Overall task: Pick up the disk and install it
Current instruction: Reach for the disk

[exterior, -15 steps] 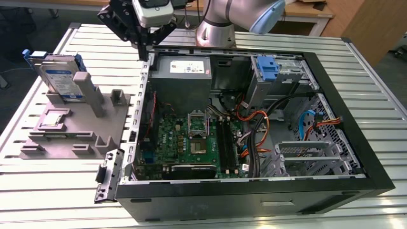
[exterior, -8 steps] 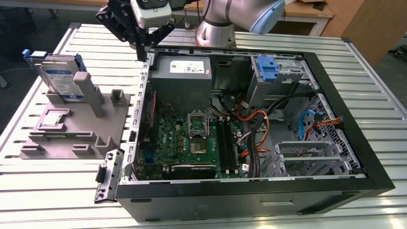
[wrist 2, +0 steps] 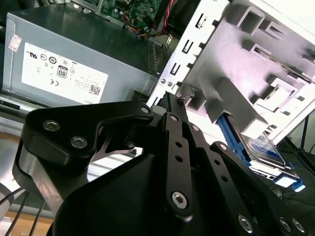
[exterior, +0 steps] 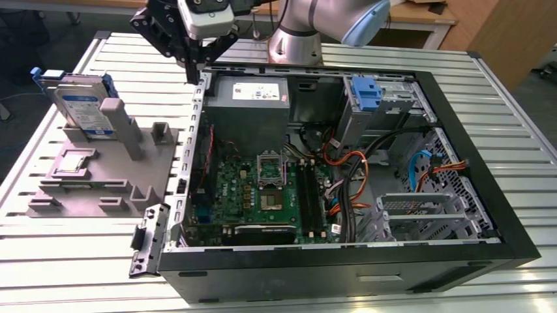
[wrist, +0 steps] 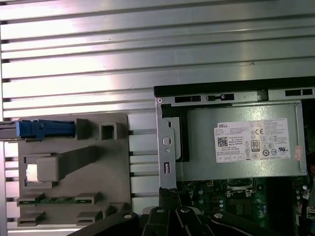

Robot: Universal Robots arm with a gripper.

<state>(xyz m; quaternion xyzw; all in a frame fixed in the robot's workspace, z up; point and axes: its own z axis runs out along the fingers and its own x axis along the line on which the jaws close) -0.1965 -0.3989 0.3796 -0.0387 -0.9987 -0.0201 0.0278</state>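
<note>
The disk (exterior: 81, 104) stands upright in a slot of the grey fixture (exterior: 104, 179) at the exterior view's left, a silver drive with a white and blue label and a blue bracket round its edge. The first wrist view has it edge-on as a blue strip (wrist: 42, 129); the second wrist view has it behind the fixture's post (wrist 2: 266, 147). My gripper (exterior: 193, 73) hangs over the back left corner of the computer case, to the disk's right and well apart from it. Its black fingers (wrist 2: 170, 105) meet at their tips, shut and holding nothing.
The open computer case (exterior: 487, 169) lies on the slatted metal table (exterior: 78, 274). Inside it are a grey power-supply box (exterior: 252, 94), the green motherboard (exterior: 261, 195), cables, and a drive bay with a bare blue bracket (exterior: 367, 94). The arm's base (exterior: 296, 39) stands behind the case.
</note>
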